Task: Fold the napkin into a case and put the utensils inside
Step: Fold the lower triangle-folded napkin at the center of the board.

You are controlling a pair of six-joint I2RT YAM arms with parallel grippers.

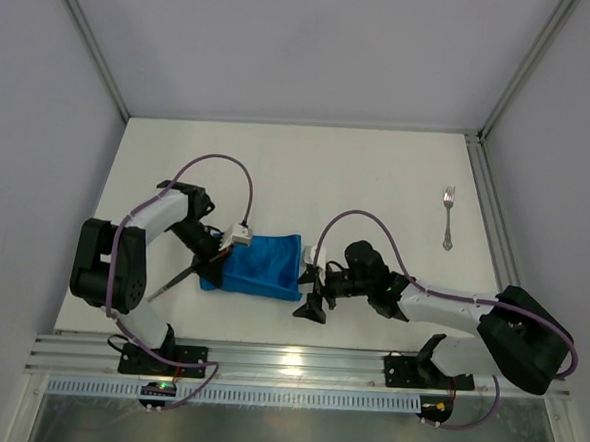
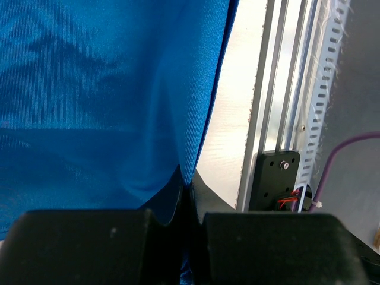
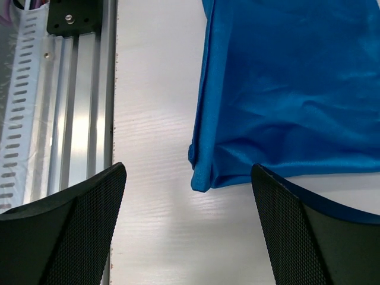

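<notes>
Top external view: the napkin [image 1: 264, 264] is seen lying folded on the bench [image 1: 358, 175], near the front edge and between the two hands. The left hand [image 1: 215, 263] is closed on the napkin's left edge, and in the left wrist view the blue cloth is pinched between its shut fingers [image 2: 89, 243]. The right hand [image 1: 311, 294] is spread wide just beside the napkin's right end, with nothing held. In the right wrist view a folded corner is framed between its fingers [image 3: 65, 231]. The fork [image 1: 448, 218] is laid well apart, at the far right. A slim dark knife [image 1: 171, 282] is seen just left of the napkin.
</notes>
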